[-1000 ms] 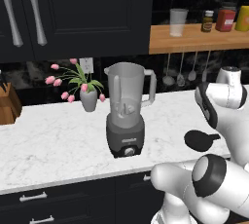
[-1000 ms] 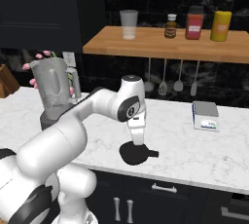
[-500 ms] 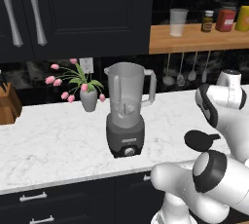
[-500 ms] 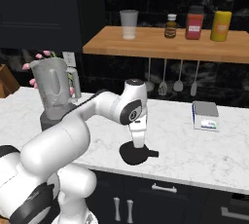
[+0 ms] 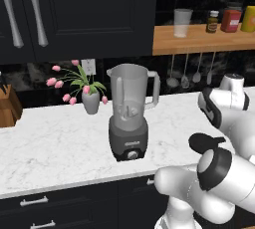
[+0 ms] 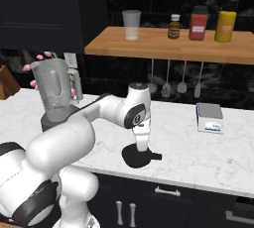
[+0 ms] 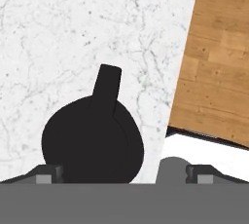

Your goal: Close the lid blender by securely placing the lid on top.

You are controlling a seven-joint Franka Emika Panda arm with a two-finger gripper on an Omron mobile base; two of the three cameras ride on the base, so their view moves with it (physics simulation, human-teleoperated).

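The robot arm (image 6: pixel 94 128) is white and smooth, made of fat round tubes joined one after another. Each joint has a dark grey ring or a round dark cap, like the one near the blender (image 6: pixel 55 93). Next to that cap, the arm gets thinner toward its hand. Two small dark fingertips (image 7: pixel 49 174) sit at the end, each with a little grey square on it.

counter (image 5: pixel 55 143): white marble | on it: blender (image 5: pixel 129 114), lid (image 6: pixel 137 155), vase (image 5: pixel 91 101), scale (image 6: pixel 209 118)
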